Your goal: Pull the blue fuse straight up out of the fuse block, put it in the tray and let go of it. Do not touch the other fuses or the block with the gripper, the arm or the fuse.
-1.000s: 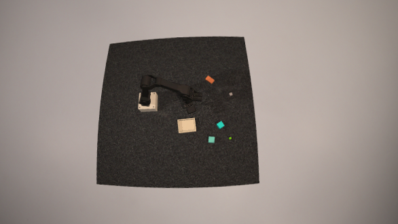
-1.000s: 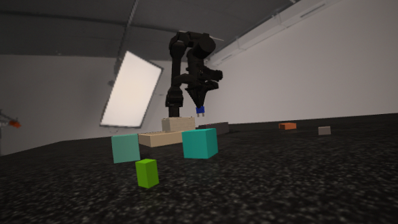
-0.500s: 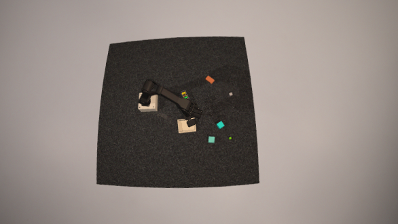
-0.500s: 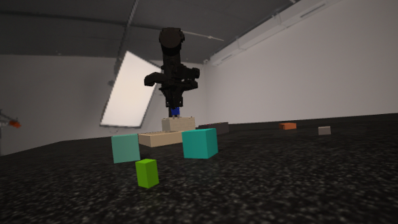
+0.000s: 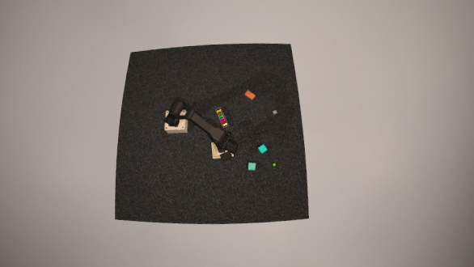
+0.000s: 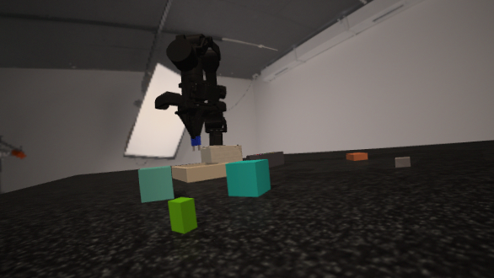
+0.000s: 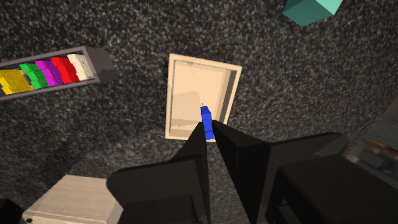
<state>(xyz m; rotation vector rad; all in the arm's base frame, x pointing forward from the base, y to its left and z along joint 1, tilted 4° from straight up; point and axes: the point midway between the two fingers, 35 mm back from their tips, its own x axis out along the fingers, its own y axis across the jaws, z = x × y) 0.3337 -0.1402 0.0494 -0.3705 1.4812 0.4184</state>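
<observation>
My gripper (image 6: 195, 136) (image 7: 207, 125) is shut on the blue fuse (image 6: 195, 141) (image 7: 206, 119), whose metal pins point down. The fuse is in the air, higher than the beige tray (image 5: 214, 151) (image 6: 202, 173) (image 7: 169, 95). In the wrist view it overlaps the tray's inside and near rim; the exact height is hard to tell. The arm's end covers the tray's right part in the top view, where the fuse is hidden. The grey fuse block (image 6: 274, 159) (image 7: 50, 89) stands apart from the tray, with yellow, green, magenta, red and white fuses in it.
A teal block (image 5: 262, 149) (image 6: 248, 179), a paler green block (image 5: 251, 166) (image 6: 156, 184) and a small lime block (image 5: 274, 164) (image 6: 183, 216) stand beyond the tray. An orange block (image 5: 250, 95) (image 6: 357, 157) and a small grey block (image 5: 275, 112) (image 6: 402, 162) lie farther off.
</observation>
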